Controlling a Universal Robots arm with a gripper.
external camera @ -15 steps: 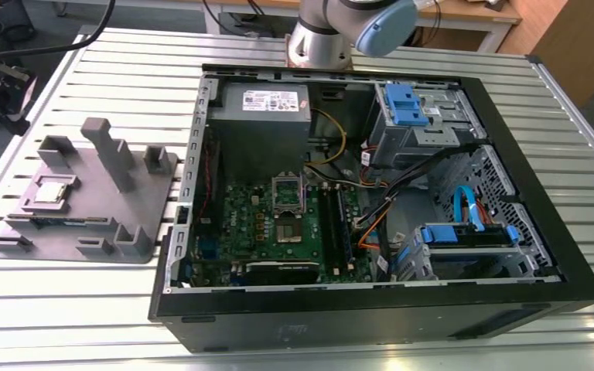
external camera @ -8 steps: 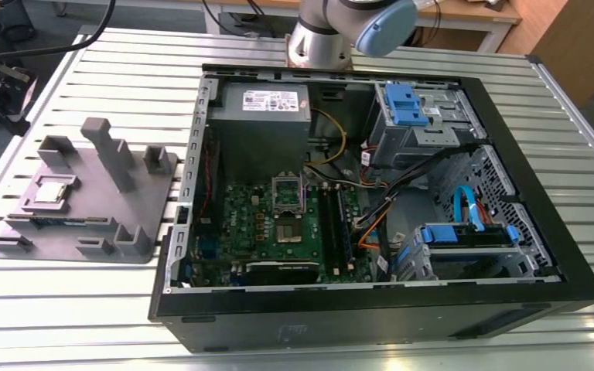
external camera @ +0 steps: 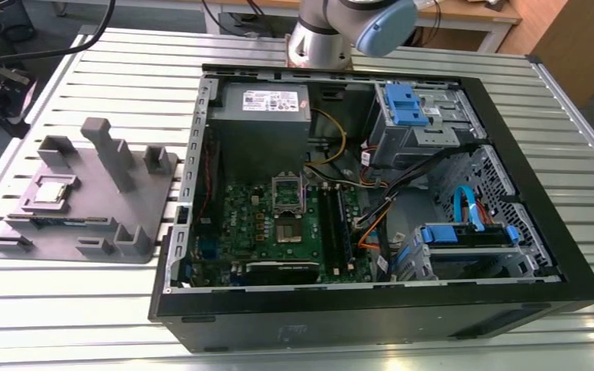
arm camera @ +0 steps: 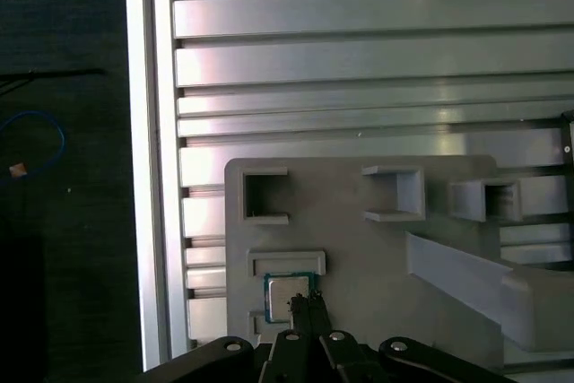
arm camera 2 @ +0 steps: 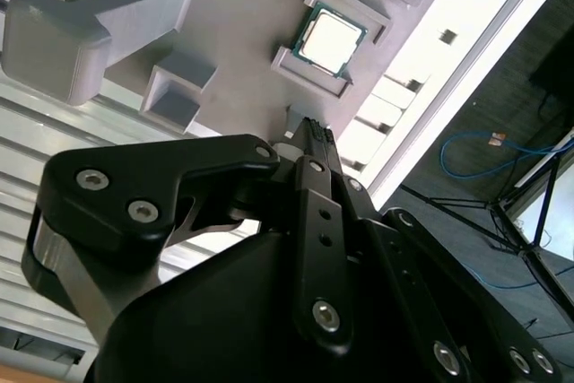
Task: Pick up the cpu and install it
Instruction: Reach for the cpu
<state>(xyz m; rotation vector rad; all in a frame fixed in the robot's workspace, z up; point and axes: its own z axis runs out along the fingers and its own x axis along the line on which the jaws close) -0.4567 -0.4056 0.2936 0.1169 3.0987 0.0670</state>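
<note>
Step in hand, by my read: approach for pick; install not begun.
- Computer case [external camera: 380,313] nearest, open: motherboard [external camera: 266,232] inside, socket [external camera: 288,202] looks vacant.
- Grey tray [external camera: 148,201] at exterior view's left holds cpu [external camera: 52,191] in framed recess, well apart from socket.
- Gripper [arm camera 2: 314,134] over tray near cpu, fingers pinched together, empty.
- Grasp calls for fingers parted to straddle chip.

The arm [external camera: 330,39] rose at the far edge of the exterior view, and in both wrist views the black gripper [arm camera 2: 314,132] [arm camera: 307,304] pointed downward, its fingers pressed together.
</note>
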